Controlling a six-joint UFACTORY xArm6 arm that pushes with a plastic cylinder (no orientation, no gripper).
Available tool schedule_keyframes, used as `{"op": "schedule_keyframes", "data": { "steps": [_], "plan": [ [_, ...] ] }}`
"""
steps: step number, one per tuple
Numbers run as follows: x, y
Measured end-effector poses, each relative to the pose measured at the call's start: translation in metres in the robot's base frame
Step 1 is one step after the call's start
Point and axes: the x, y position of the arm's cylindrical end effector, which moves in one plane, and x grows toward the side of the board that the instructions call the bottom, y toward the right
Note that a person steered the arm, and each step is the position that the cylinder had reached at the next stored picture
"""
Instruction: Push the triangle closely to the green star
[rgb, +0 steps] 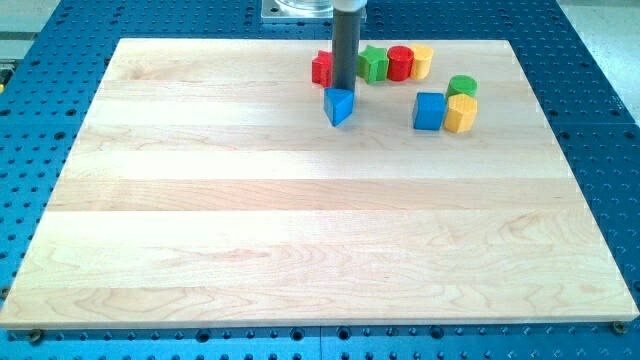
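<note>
My tip (346, 89) is just behind the blue triangle (339, 105) on the tabletop (300, 220). I have no gripper, just this rod. The green star (373, 63) sits near the triangle, up and to the view's right. A red block (322, 68) is just left of my rod.
</note>
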Motion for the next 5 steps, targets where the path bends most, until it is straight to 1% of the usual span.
{"op": "schedule_keyframes", "data": {
  "steps": [1,2,3,4,5],
  "plan": [
    [0.039,-0.009],
    [0.053,0.049],
    [0.107,-0.001],
    [0.098,-0.042],
    [0.062,-0.008]
  ]
}}
